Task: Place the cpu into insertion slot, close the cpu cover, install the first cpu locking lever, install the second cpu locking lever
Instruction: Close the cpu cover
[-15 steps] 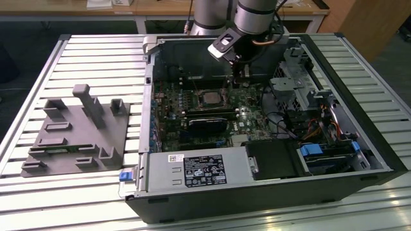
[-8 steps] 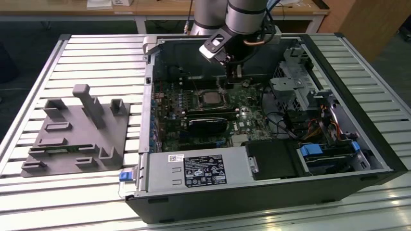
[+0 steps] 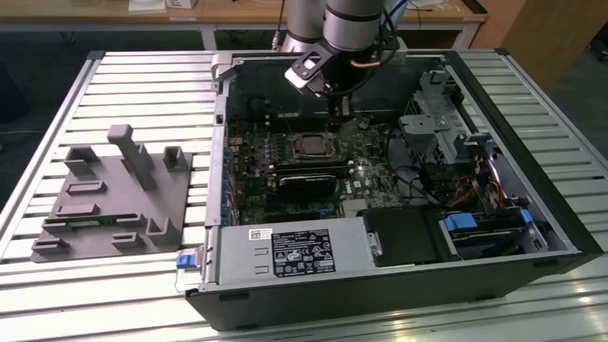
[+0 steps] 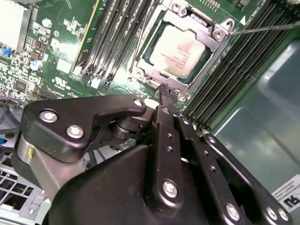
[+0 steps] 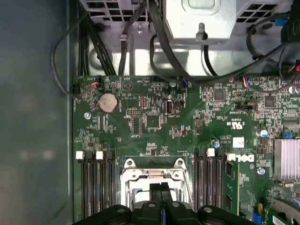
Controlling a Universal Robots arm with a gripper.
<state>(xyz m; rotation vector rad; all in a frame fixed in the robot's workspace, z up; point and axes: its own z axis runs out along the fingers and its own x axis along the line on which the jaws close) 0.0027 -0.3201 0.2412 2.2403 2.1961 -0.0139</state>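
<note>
Slatted metal table (image 3: 142, 71) with an open computer case (image 3: 560, 214) lying on it, green circuit board (image 5: 154, 122) facing up inside. Cpu (image 4: 177, 50) sits in the insertion slot (image 4: 138, 74), pale metal face up. Cpu cover (image 4: 199, 23) lies flat on the slot, framing the chip through its cut-out. Thin metal rod (image 4: 267, 28) runs out from one corner of the slot; whether it is latched, cannot tell. Gripper (image 4: 165, 91) hovers over the slot's edge, jaws pressed together with nothing seen between them, tip clear in the air above the rim beside the cover. Long black memory slots (image 4: 117, 33) flank the slot on two sides. Round coin battery (image 5: 108, 101) is on the board, well apart from the slot. Finned silver block (image 5: 287, 159) stands beyond one bank of memory slots. In the exterior view a black card (image 3: 309, 187) lies just nearer the camera than the slot, a labelled metal box (image 3: 285, 253) beyond that at the case edge. Grey plastic fixture (image 3: 114, 192) rests on the table outside the case, far to the exterior view's left of the slot.
</note>
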